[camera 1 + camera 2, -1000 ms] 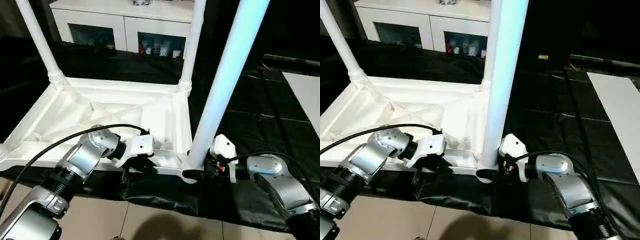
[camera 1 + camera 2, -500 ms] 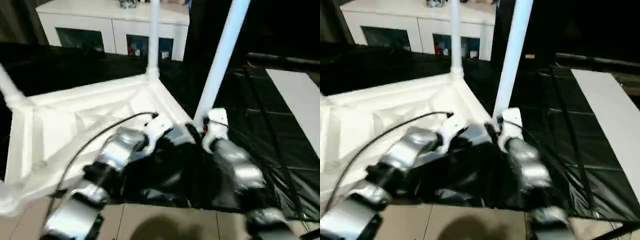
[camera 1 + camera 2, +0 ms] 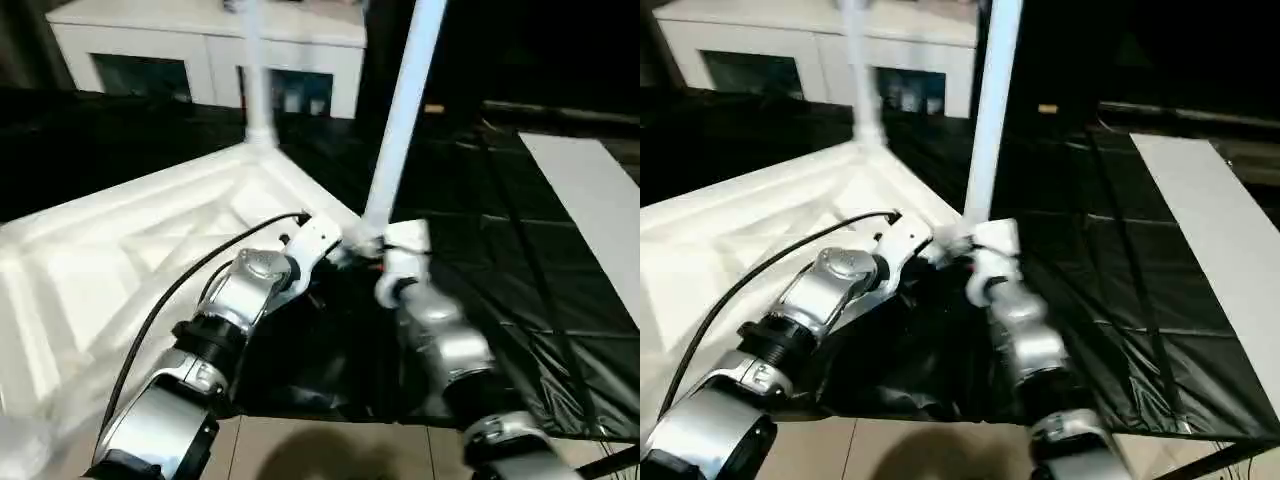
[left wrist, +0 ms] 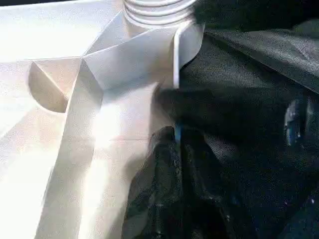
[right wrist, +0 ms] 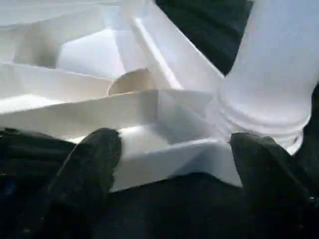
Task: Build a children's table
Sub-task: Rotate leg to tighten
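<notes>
The tabletop (image 3: 120, 260) is being kept underside-up on the black sheet (image 3: 500, 260), so its corner sockets are facing upward for the legs. A leg (image 3: 400, 110) is standing upright in the near right corner. There the right gripper (image 5: 169, 164) is being held spread astride the rim, gripping nothing, and the left gripper (image 4: 174, 149) is being kept pinched together beside it, seemingly for steadying.

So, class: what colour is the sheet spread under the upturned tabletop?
Black. The sheet under the white tabletop shows best in the left eye view.

both silver forearms converging forward, left gripper (image 4: 177, 149) closed, right gripper (image 5: 172, 149) spread
</notes>
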Motion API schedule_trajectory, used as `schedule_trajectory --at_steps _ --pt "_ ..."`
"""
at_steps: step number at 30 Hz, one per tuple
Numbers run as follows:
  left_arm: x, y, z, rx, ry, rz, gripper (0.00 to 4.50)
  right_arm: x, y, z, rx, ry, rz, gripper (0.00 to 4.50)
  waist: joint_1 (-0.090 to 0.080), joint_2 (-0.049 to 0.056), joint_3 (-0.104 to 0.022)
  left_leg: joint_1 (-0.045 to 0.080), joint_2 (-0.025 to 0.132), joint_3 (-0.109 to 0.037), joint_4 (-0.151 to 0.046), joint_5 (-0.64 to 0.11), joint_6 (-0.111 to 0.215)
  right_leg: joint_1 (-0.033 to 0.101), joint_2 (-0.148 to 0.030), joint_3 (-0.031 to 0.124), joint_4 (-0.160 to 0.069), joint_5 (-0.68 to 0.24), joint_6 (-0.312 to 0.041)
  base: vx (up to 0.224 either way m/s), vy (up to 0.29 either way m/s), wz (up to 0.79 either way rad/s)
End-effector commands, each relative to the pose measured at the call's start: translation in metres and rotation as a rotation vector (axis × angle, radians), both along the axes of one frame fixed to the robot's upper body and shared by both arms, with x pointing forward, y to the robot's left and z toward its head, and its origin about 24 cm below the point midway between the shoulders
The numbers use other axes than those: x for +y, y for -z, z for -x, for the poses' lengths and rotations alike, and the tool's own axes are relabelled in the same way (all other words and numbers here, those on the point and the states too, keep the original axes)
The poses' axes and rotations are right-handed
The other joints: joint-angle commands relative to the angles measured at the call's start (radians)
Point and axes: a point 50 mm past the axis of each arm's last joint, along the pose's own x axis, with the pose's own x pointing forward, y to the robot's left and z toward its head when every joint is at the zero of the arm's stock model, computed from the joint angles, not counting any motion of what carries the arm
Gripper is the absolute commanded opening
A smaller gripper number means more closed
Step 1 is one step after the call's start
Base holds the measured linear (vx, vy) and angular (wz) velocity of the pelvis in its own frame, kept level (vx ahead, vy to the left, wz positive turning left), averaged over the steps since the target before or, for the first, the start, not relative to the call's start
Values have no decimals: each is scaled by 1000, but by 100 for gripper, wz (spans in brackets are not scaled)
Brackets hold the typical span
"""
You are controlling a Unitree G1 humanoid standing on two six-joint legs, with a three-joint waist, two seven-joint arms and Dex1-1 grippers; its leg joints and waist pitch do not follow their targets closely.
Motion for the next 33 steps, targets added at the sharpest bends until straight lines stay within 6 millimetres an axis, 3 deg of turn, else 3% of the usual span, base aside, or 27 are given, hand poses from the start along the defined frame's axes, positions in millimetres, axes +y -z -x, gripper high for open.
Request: schedule_trajectory --at_steps 1,2,4,6,10,14,15,16,18,20,23,27,33 --pt "11 5 1 6 21 -41 0 -17 -13 -2 -64 -16 27 410 7 -4 -57 -9 17 3 -68 -108 77 62 -52 47 -52 -175 -198 0 0 0" --pt "11 5 1 6 21 -42 0 -17 -13 -2 -64 -16 27 425 10 -4 -58 -9 18 3 -68 -97 79 63 -53 48 -50 -163 -200 0 0 0" --pt "15 4 4 17 87 -53 0 -42 -22 0 -91 -61 64 436 12 -5 -56 -6 18 3 -69 -104 82 63 -53 47 -52 -175 -200 0 0 0" --pt "18 5 6 26 132 -62 0 -55 -25 5 -83 -119 89 444 15 -4 -54 -6 18 4 -68 -116 88 64 -53 49 -54 -187 -198 0 0 0" --pt "23 6 9 40 171 -83 0 -66 -26 15 -53 -238 124 444 17 -7 -52 -8 20 4 -68 -148 89 64 -54 48 -59 -237 -186 0 0 0" --pt "31 10 22 106 348 -85 0 -84 -30 36 -25 -421 158 444 23 -1 -51 -6 25 1 -71 -173 86 61 -56 48 -65 -272 -180 0 0 0" --pt "31 10 22 106 348 -85 0 -84 -30 36 -25 -421 158 444 23 -1 -51 -6 25 1 -71 -173 86 61 -56 48 -65 -272 -180 0 0 0" --pt "33 10 37 125 561 -101 0 -85 -31 41 -16 -470 154 444 25 1 -50 -4 25 -2 -74 -187 83 59 -56 47 -68 -283 -183 0 0 0" --pt "42 13 48 199 659 -143 0 -84 -32 46 -10 -524 151 444 23 5 -48 0 29 0 -77 -203 70 54 -55 51 -65 -287 -185 0 0 0" --pt "49 14 53 235 686 -167 0 -82 -34 51 -2 -573 149 444 30 9 -44 10 31 5 -79 -231 60 45 -52 52 -69 -304 -188 0 0 0" --pt "50 12 54 235 696 -163 0 -82 -35 54 4 -602 153 444 41 10 -43 16 32 6 -81 -254 37 44 -53 53 -69 -328 -183 0 0 0" --pt "55 6 50 196 687 -166 0 -78 -34 61 32 -684 160 444 45 6 -43 5 29 3 -83 -249 34 52 -56 53 -67 -344 -160 0 0 0" --pt "54 4 50 196 691 -164 0 -75 -28 63 59 -720 195 444 48 4 -47 4 28 4 -79 -199 35 53 -57 54 -64 -318 -160 0 0 0"
